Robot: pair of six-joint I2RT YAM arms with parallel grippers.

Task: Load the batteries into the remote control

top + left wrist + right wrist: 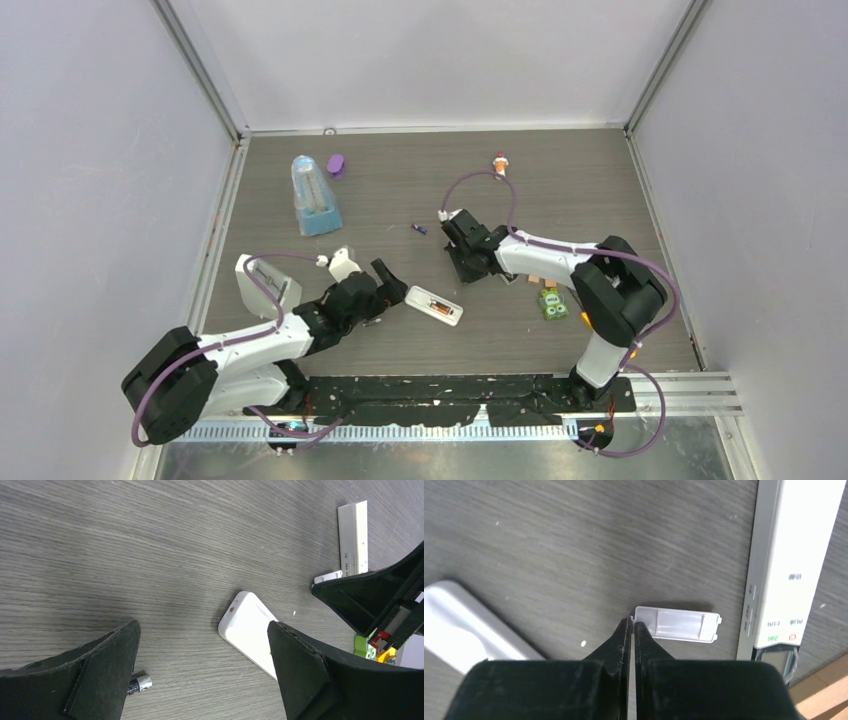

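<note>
We see the left gripper [202, 630] spread wide, low over the table [150, 555]. The remote control [247, 630] lies just beside one finger, and a dark battery [139, 683] peeks out from under the other. The right gripper [631, 626] is closed, its tips at the end of a small white battery cover [679, 625]; we cannot tell whether they pinch it. A purple battery [420, 229] lies farther back, apart.

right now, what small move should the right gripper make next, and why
Probably lift the right gripper slightly to test its hold. It is shut at the end of the battery cover, which lies flat on the table, and whether it pinches the cover is unclear.
</note>
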